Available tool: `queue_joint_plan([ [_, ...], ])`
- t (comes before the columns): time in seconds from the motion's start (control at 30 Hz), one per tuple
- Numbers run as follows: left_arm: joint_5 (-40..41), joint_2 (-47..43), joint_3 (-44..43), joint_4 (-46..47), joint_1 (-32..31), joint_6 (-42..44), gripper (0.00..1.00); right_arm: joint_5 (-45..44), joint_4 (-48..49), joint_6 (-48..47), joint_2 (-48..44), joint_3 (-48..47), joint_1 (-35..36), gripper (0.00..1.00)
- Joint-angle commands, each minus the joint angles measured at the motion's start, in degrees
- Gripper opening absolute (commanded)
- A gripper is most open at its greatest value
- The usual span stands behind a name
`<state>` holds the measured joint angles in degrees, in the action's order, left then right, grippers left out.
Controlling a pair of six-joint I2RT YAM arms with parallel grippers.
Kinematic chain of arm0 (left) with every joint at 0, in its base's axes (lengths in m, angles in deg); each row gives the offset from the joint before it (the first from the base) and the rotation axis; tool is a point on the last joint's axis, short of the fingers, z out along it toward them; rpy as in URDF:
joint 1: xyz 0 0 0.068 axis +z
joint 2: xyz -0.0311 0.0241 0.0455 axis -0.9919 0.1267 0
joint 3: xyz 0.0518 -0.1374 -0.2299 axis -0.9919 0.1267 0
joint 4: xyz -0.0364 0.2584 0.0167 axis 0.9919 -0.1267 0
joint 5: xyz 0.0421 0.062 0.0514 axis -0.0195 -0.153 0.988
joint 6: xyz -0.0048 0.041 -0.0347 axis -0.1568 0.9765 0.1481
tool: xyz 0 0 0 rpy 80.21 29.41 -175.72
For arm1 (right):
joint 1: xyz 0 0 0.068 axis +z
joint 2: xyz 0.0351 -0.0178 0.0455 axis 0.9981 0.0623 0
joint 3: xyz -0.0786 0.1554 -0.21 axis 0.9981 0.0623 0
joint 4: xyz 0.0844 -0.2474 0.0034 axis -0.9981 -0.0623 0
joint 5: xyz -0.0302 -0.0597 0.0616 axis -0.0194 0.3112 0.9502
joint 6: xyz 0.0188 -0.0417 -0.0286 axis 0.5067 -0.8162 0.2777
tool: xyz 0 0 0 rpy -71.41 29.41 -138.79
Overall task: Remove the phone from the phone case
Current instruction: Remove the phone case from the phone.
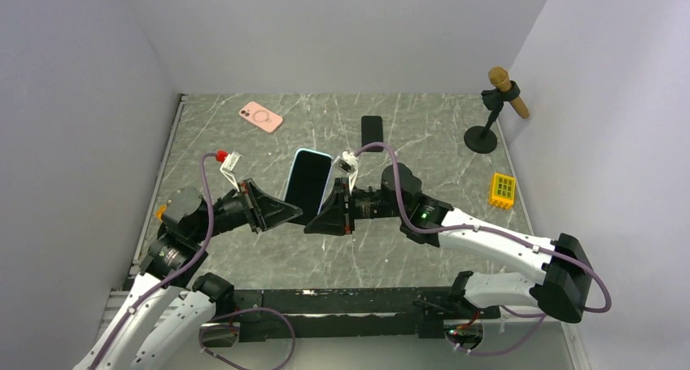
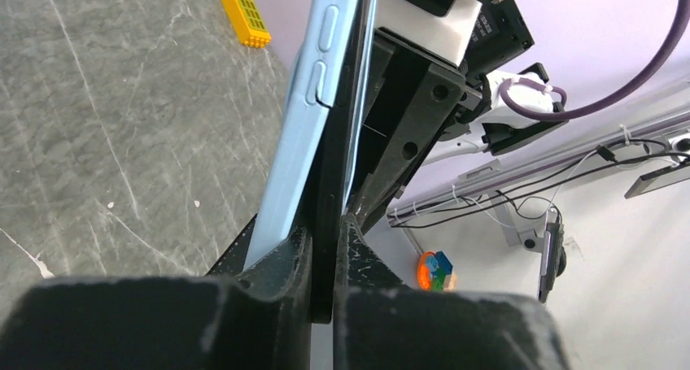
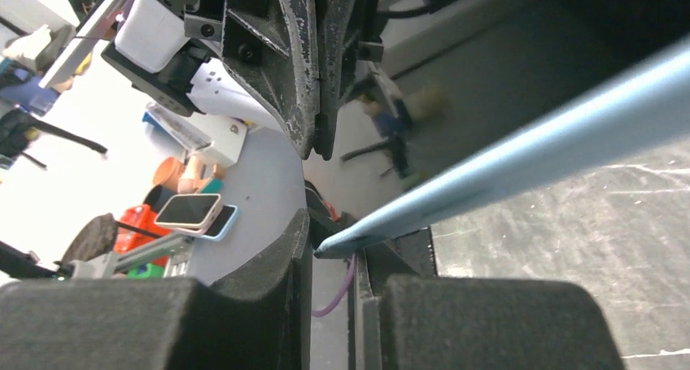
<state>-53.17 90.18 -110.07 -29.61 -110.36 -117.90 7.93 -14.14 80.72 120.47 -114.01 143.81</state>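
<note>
Robot-manipulation lab cell. Table [image 1: 244,260]: grey marble-pattern top, boxed on its far, left and right sides by plain white walls [image 1: 342,37]. At its near edge: two cabled robot arms [image 1: 488,244] on a black mounting rail [image 1: 358,301]. On it: loose test props, namely a pink case [image 1: 260,116], yellow block [image 1: 504,189] and microphone on stand [image 1: 508,89]. Beyond it, in the left wrist view: aluminium framing [image 2: 569,146] hung with cables, and a bright toy [image 2: 434,270].

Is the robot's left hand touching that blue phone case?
Touching: the left wrist view shows the phone case ending against the left hand.
</note>
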Motion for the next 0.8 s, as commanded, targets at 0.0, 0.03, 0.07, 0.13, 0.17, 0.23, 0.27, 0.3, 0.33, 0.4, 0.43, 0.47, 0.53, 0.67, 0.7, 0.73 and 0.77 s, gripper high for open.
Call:
queue_joint_plan([
  [0.0,0.43,3.82,-1.23,4.32,-1.82,-5.91,0.00,-0.46,1.60,-4.13,2.32,-4.22,2.99,0.00],
  [0.03,1.04,3.80,-1.56,3.91,-1.85,-6.69,0.00,-1.09,0.64,-4.94,1.95,-4.14,3.00,0.02],
  [0.07,1.79,3.57,-1.94,3.29,-1.83,-7.41,0.00,-1.77,0.59,-5.82,1.13,-3.42,2.95,0.07],
  [0.13,2.93,2.99,-2.37,2.56,-1.78,-10.53,0.00,-3.07,1.26,-8.16,-0.91,-1.56,2.95,0.10],
  [0.17,3.00,2.57,-1.82,3.50,-1.77,-13.12,0.00,-3.82,1.22,-10.01,-1.93,-0.91,3.06,0.06],
  [0.23,2.45,1.93,0.34,7.75,-1.72,-19.65,0.00,-4.69,1.14,-14.09,-3.38,0.16,3.29,0.00],
  [0.27,1.92,1.93,1.45,11.09,-1.75,-22.94,0.00,-5.42,1.48,-16.27,-4.05,0.82,3.50,0.00],
  [0.3,1.13,1.97,2.22,13.42,-1.79,-25.70,0.00,-6.14,1.52,-18.09,-4.46,1.18,3.60,0.00],
  [0.33,0.59,2.06,2.94,15.06,-1.84,-28.22,0.00,-6.68,0.95,-20.28,-4.65,1.05,3.72,0.00],
  [0.4,0.07,1.99,4.22,18.49,-1.80,-32.78,0.00,-8.31,-0.27,-23.70,-4.72,0.05,4.12,0.00],
  [0.43,0.04,1.99,4.45,19.51,-1.75,-34.17,0.00,-8.41,-1.17,-25.16,-4.56,-0.49,4.20,0.00],
  [0.47,-0.13,2.11,4.27,19.78,-1.79,-35.04,0.00,-8.86,-2.21,-26.43,-4.23,-1.51,4.24,0.00],
  [0.53,-1.23,3.12,2.56,18.56,-1.80,-34.54,0.00,-9.45,-4.02,-28.73,-3.98,-2.91,4.31,0.00],
  [0.67,-2.72,5.30,1.03,20.31,-1.75,-35.72,0.00,-10.87,-5.19,-32.67,-3.94,-4.02,4.30,0.00],
  [0.7,-2.57,5.61,0.80,20.26,-1.77,-35.69,0.00,-11.20,-5.86,-33.61,-3.79,-4.43,4.28,0.00],
  [0.73,-2.77,5.88,0.40,19.77,-1.79,-35.36,0.00,-11.62,-6.78,-34.70,-3.65,-4.74,4.27,0.00],
  [0.77,-3.14,6.31,-0.22,19.00,-1.80,-34.78,0.00,-12.14,-8.05,-36.07,-3.50,-5.14,4.31,0.00],
])
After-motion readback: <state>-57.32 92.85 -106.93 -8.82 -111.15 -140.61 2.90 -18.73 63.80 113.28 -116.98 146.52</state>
